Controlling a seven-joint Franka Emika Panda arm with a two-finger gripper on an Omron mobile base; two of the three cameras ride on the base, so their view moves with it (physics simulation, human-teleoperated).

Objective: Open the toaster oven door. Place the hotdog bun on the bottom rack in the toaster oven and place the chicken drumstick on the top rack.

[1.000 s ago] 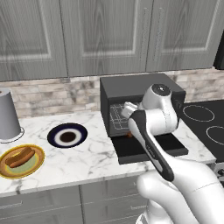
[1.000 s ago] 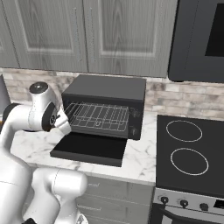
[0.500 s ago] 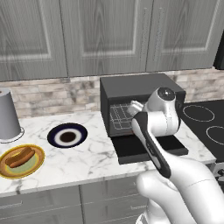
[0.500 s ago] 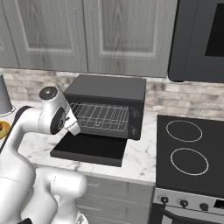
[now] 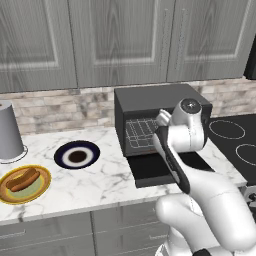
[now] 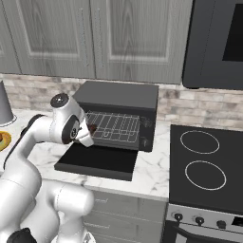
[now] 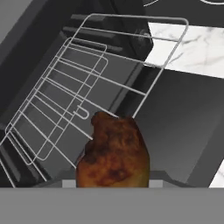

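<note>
Left base view: toaster oven (image 5: 150, 107) seen on the counter (image 5: 100, 182), its toaster oven door (image 5: 165, 167) folded down flat for loading. One hotdog bun (image 5: 22, 180) counted on a yellow plate (image 5: 42, 190), not yet moved; one dark plate (image 5: 77, 155) beside it.
Right base view: gripper (image 6: 90, 130) held at the oven mouth, something dark between the jaws.
Hand view: jaws partly closed on one chicken drumstick (image 7: 113, 153), carried toward the wire grids, judged for the top rack (image 7: 127, 50). Two racks counted.
</note>
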